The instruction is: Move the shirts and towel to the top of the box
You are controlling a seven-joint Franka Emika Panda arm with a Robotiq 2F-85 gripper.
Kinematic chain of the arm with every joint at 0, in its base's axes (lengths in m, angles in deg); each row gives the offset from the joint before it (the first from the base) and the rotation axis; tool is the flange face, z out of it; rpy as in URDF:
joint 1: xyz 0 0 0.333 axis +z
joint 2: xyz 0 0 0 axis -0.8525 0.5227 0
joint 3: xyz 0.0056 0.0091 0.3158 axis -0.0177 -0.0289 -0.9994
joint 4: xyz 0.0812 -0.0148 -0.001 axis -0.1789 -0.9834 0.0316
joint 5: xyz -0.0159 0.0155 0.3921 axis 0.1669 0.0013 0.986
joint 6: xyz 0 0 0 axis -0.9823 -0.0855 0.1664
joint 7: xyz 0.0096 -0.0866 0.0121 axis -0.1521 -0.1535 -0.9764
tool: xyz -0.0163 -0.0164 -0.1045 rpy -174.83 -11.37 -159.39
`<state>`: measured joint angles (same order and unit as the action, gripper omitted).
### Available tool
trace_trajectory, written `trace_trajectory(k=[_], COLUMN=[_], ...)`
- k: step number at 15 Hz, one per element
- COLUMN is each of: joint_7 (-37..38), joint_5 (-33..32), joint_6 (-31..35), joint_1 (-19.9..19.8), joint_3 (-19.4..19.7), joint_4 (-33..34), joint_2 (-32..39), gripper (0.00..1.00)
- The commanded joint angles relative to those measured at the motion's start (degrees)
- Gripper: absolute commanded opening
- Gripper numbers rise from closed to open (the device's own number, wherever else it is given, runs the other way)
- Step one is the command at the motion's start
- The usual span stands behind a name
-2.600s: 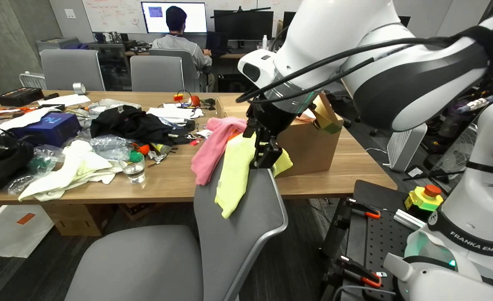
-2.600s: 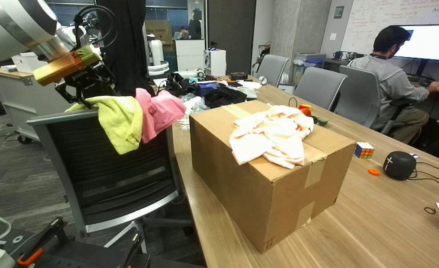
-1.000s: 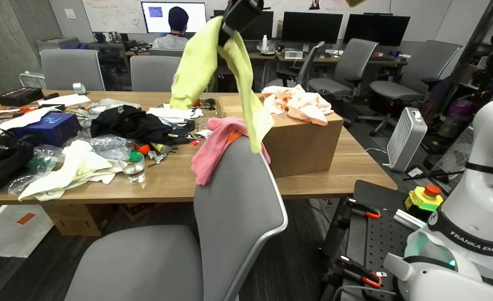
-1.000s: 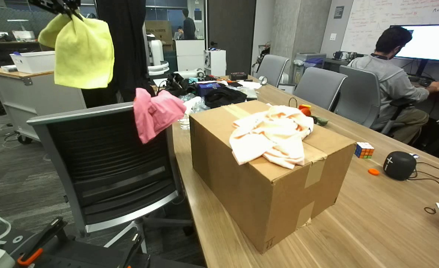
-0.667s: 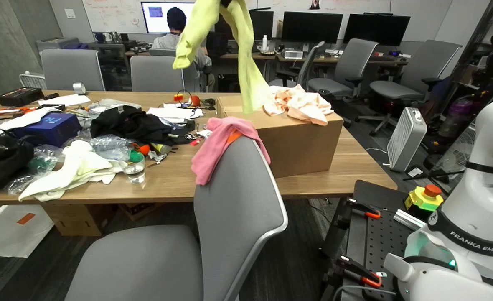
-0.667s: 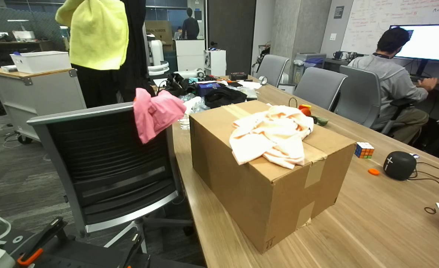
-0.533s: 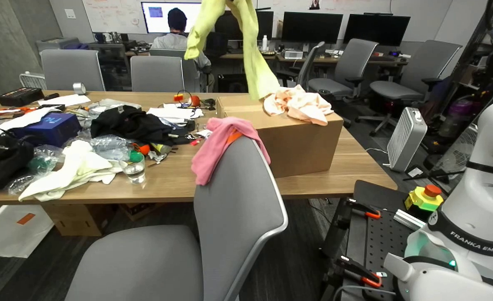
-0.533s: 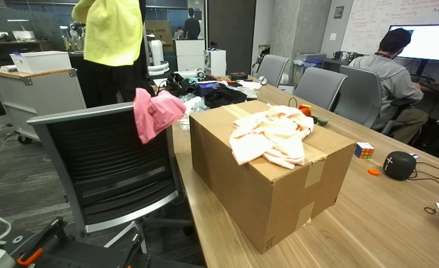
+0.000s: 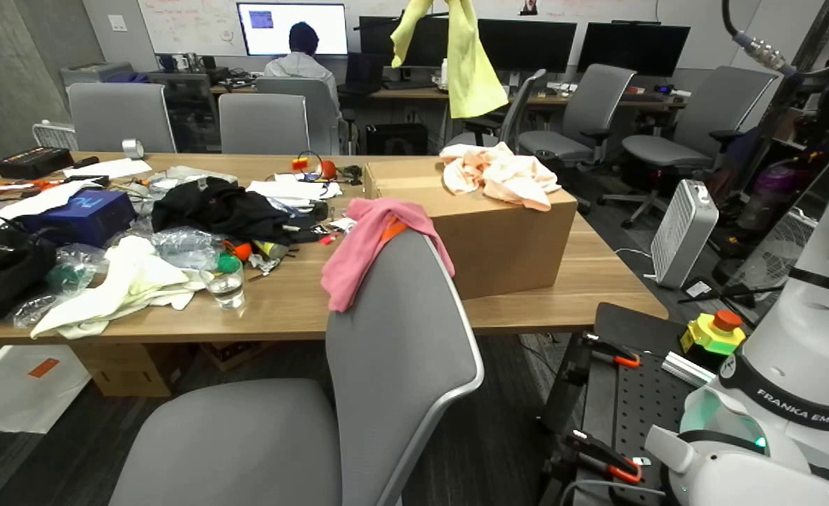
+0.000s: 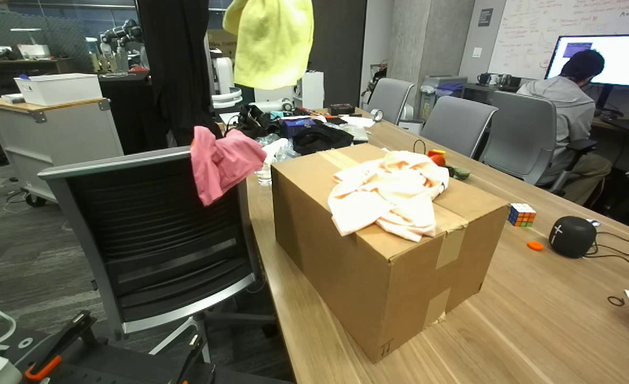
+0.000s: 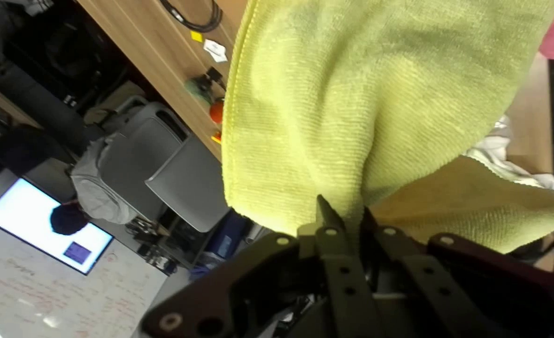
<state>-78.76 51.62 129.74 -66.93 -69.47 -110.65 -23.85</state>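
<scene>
The yellow towel (image 9: 474,77) hangs in the air, well higher than the cardboard box (image 9: 506,246). In the wrist view my gripper (image 11: 343,206) is shut on a pinched fold of this towel (image 11: 305,126), which spreads out ahead of the fingers. Both exterior views have the gripper itself beyond their top edge. A pink shirt (image 10: 224,162) is draped over the top of the chair back, touching neither gripper nor towel. On top of the box lies a crumpled peach shirt (image 10: 392,186), near one end.
The grey chair (image 9: 414,316) stands against the table beside the box. A glass of water (image 9: 226,287), a pale cloth (image 9: 123,281), a black cloth (image 9: 211,207) and a blue box (image 9: 91,214) crowd the table. A speaker (image 10: 572,237) and a puzzle cube (image 10: 522,214) lie past the box.
The yellow towel, earlier draped on the chair back under my gripper, has been lifted off it and carried up and across toward the box. The pink and peach shirts have not moved.
</scene>
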Motion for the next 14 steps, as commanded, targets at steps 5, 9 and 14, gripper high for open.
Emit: trace_trajectory(k=[5,9,14], joint_7=[10.37,19.45,27.81], joint_5=[-10.57,-15.75,-23.43], joint_6=[2.07,7.50,8.90], joint_1=[-7.37,-9.31,-9.97], joint_3=[3.02,4.43,4.76], joint_4=[8.84,10.11,10.82], joint_2=[7.90,9.36,11.21], gripper=[0.04,0.03,0.42])
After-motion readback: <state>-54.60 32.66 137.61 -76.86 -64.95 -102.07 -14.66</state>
